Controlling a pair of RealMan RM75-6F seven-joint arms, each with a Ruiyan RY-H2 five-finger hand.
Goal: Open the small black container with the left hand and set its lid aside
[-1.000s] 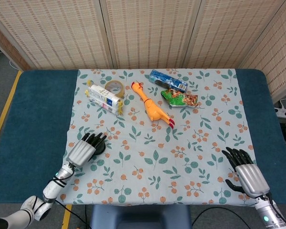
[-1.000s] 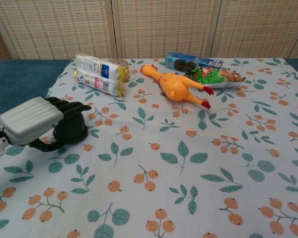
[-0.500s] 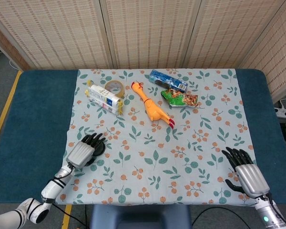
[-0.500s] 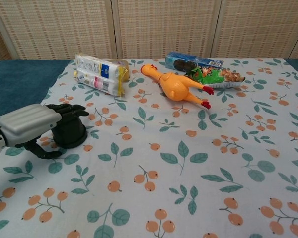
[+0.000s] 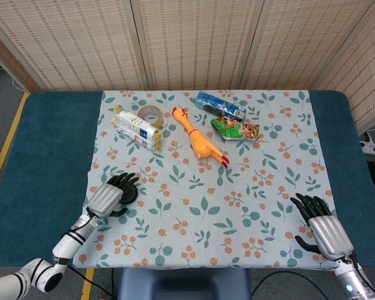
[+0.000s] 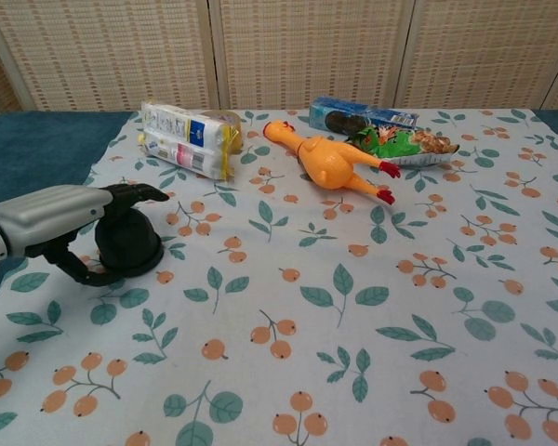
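Black, smooth and probably light, the small container [image 6: 128, 245] wants our left hand [image 6: 60, 216], fingers arched loosely over it.

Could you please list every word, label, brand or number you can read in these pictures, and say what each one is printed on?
None can be read with confidence.
White and yellow packet: dark print and a blue mark, too small to read.
Blue biscuit box: printing blurred, unreadable.
Green snack bag: graphics only, no legible text.
Tape roll, rubber chicken and small black container: no text visible.
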